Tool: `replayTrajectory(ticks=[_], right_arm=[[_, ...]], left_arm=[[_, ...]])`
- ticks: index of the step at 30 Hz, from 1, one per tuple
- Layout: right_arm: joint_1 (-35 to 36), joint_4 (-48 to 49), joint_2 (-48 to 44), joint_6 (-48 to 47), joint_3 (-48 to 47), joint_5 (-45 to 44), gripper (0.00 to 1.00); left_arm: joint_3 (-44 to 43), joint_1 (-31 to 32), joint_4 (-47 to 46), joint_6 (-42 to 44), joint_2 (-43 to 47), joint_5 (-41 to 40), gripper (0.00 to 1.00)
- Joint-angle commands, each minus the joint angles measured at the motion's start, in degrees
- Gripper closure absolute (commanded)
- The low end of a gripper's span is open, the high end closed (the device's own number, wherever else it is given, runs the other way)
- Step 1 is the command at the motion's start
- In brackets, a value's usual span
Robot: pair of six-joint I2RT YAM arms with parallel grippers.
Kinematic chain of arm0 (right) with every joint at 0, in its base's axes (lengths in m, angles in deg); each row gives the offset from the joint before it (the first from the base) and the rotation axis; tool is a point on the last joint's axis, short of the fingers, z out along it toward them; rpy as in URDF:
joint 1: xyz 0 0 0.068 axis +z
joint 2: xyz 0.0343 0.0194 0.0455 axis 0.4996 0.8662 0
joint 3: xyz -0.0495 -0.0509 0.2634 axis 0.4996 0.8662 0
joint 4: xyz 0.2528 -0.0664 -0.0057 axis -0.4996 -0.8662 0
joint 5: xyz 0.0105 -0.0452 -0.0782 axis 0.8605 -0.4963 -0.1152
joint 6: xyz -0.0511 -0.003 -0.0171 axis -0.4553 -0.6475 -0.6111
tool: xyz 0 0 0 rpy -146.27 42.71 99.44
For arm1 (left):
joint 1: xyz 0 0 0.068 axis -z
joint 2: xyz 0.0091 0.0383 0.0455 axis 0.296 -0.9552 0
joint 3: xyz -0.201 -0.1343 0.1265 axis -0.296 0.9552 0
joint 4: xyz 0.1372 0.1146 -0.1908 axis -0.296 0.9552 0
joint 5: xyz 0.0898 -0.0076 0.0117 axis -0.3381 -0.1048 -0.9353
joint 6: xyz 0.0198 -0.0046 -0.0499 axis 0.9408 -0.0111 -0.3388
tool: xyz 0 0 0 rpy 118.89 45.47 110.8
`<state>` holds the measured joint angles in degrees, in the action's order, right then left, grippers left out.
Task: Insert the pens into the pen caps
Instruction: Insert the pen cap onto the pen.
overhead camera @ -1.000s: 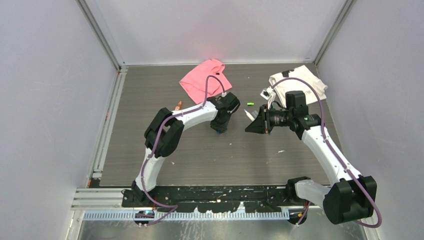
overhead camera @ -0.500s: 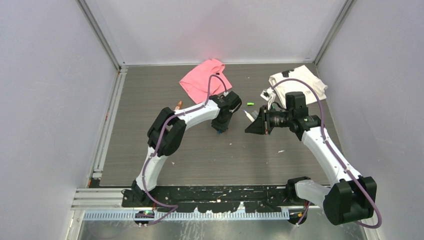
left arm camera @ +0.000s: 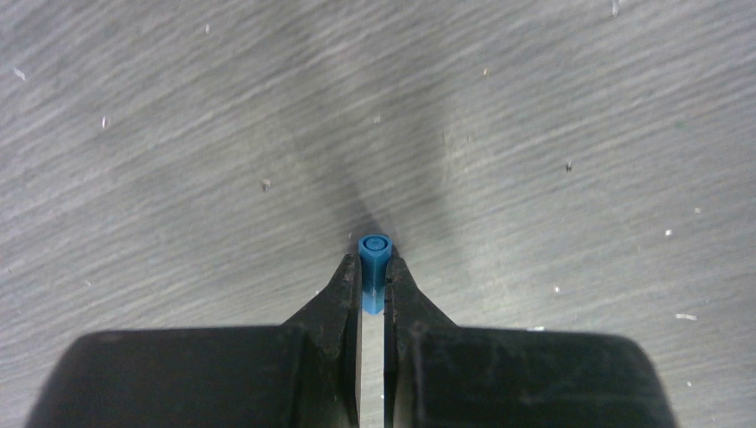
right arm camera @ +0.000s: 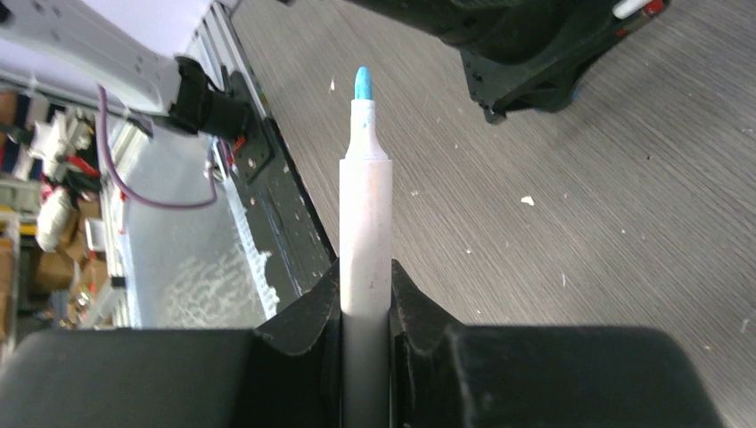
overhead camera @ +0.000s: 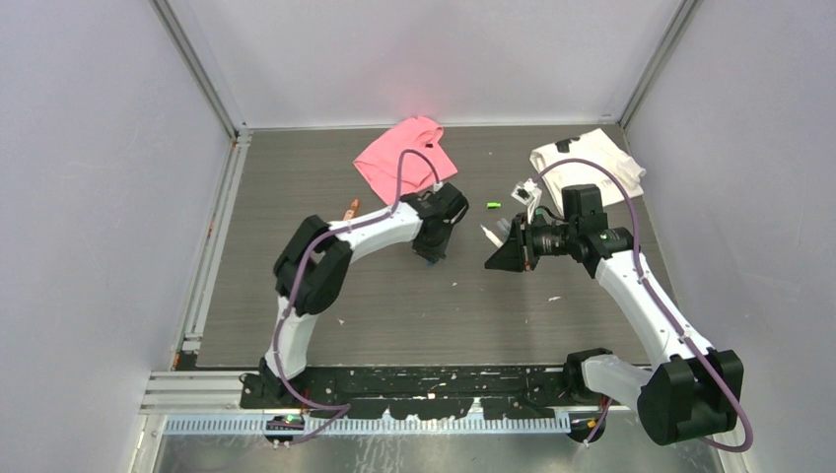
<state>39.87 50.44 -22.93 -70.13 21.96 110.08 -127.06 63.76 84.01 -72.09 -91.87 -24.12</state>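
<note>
The left pincer (left arm camera: 374,272) has just shut onto the blue cap (left arm camera: 374,251), pinched between its tips. The right pincer (right arm camera: 365,281) grips the white pen (right arm camera: 365,214), nib ahead: 1 pair looks ready to join.

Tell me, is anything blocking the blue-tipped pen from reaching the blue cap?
Nothing visible does. Only bare table shows between the white pen in the right fingers and the blue cap pinched in the left fingers.

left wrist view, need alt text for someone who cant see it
The left tool is shut on a small blue pen cap, whose round end pokes out past the tip. Behind it lies a grey wood-grain table dotted with white specks.
</note>
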Motion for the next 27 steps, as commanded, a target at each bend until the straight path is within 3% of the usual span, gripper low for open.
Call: replayTrajectory(ticks=[1,9,17,21,27], right_arm=[[0.1,-7.5,-1.1,-12.9,-4.0,1.6,0.99],[4.6,-5.9,-3.3,-24.2,-4.0,1.4,0.99],[14.9,14.7,-4.8,-6.8,-2.8,-6.8,0.99],[19.2,28.0,-4.6,8.0,-1.0,-12.8,0.99],[24.7,30.8,-1.9,12.6,-2.2,-22.5,0.99]], left_arm=[[9.1,-0.5,-14.5,-5.2,16.1,2.6,0.99],[34.9,-5.8,-45.2,-22.0,40.8,10.2,0.99],[53.3,-7.8,-73.8,-36.5,55.6,4.8,0.99],[56.4,-7.8,-80.6,-38.5,59.2,2.1,0.99],[56.5,-7.8,-86.2,-40.6,59.9,2.7,0.99]])
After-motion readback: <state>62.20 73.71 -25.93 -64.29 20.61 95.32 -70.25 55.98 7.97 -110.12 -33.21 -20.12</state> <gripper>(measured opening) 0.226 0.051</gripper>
